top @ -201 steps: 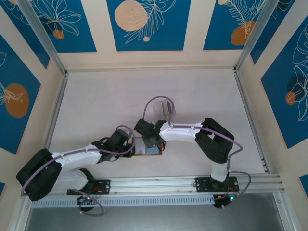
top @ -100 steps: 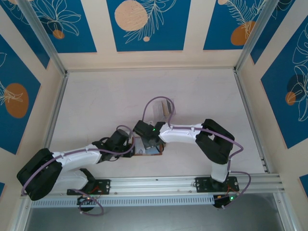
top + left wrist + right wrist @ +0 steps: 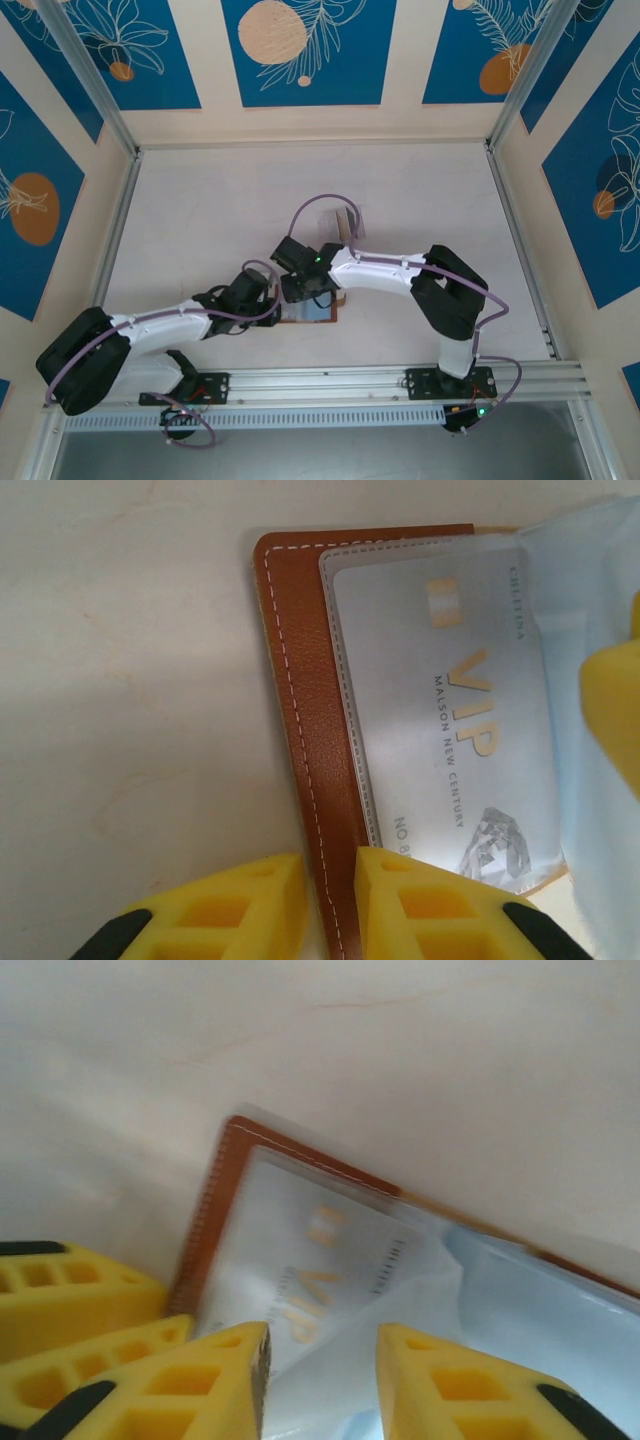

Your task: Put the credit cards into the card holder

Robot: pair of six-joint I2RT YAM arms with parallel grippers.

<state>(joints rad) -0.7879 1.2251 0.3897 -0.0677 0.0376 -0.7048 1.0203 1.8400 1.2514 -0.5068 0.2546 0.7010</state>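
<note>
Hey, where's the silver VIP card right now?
In the left wrist view, the silver VIP card lies in the clear sleeve of the card holder, right of its brown leather edge, beyond the left claw.

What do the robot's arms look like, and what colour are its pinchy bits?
The left arm and the right arm are white tubes with chunky black joints. A thin purple cable loops along each one, and a tiny green light glows near the right wrist. The left tool and the right tool have bright yellow, blocky fingers with hollow cut-outs.
</note>
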